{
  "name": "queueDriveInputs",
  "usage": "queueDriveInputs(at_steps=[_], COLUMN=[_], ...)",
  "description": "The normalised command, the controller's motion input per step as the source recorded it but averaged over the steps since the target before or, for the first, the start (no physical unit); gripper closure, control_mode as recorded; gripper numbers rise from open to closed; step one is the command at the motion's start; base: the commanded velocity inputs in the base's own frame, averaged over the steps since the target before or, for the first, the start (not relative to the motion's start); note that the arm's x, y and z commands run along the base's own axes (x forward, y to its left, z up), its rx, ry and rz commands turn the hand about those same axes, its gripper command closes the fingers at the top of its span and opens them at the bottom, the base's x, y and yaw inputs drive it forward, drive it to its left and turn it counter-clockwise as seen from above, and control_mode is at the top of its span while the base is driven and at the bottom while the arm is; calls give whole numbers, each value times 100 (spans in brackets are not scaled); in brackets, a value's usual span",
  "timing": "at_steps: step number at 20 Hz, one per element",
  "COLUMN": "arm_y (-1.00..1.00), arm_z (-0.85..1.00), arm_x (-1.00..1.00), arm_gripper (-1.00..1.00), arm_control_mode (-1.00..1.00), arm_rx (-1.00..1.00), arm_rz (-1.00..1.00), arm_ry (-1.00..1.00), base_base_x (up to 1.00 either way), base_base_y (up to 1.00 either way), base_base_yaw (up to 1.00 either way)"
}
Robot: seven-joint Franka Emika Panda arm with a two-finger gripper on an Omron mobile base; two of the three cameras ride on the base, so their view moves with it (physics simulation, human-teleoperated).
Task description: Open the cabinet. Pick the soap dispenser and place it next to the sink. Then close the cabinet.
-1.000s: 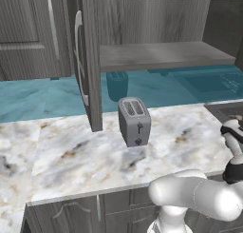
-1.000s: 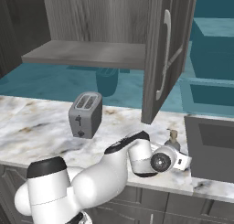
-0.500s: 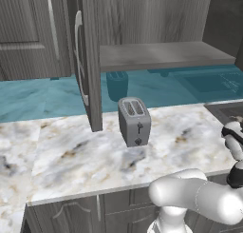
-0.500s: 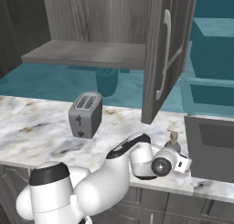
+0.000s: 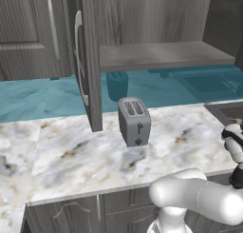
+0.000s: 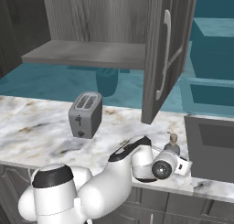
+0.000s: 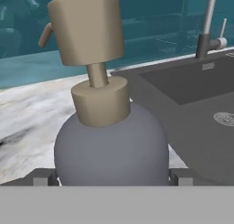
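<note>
Soap dispenser (image 7: 111, 145), a rounded grey bottle with a brass-coloured pump, stands upright at the centre of the hand view, close to the lens, on the marble worktop (image 7: 27, 122). The gripper (image 7: 112, 176) has its fingertips (image 7: 43, 177) spread wide at either side of the bottle's base near the bottom edge; whether they touch it cannot be told. In the right base view the same bottle (image 6: 172, 145) sits at centre right, just left of the sink (image 6: 211, 147), with the white arm curling from lower left to reach it. In the hand view the sink's dark basin (image 7: 192, 86) lies to the right, and a silver tap (image 7: 208, 24) rises at the upper right. Further back in the left base view, a grey two-slot toaster (image 5: 134, 121) stands at mid-frame on the worktop. Beyond it, the cabinet (image 5: 156, 53) fills the top of the frame with both doors swung open, its left door (image 5: 88, 61) edge-on, exposing a bare shelf.
</note>
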Motion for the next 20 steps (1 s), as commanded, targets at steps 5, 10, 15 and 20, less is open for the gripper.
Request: queueDriveInputs(at_steps=[5, 10, 15, 20], arm_y=[0, 0, -1, 0], arm_z=[-17, -12, 0, 0], arm_x=[0, 0, 0, 0], arm_gripper=[100, 100, 100, -100], arm_control_mode=[-100, -100, -100, -100], arm_rx=[-5, -3, 0, 0], arm_rz=[0, 0, 0, 0], arm_ry=[0, 0, 2, 0], base_base_x=[0, 0, 0, 0], base_base_y=[0, 0, 0, 0], base_base_yaw=[0, 0, 0, 0])
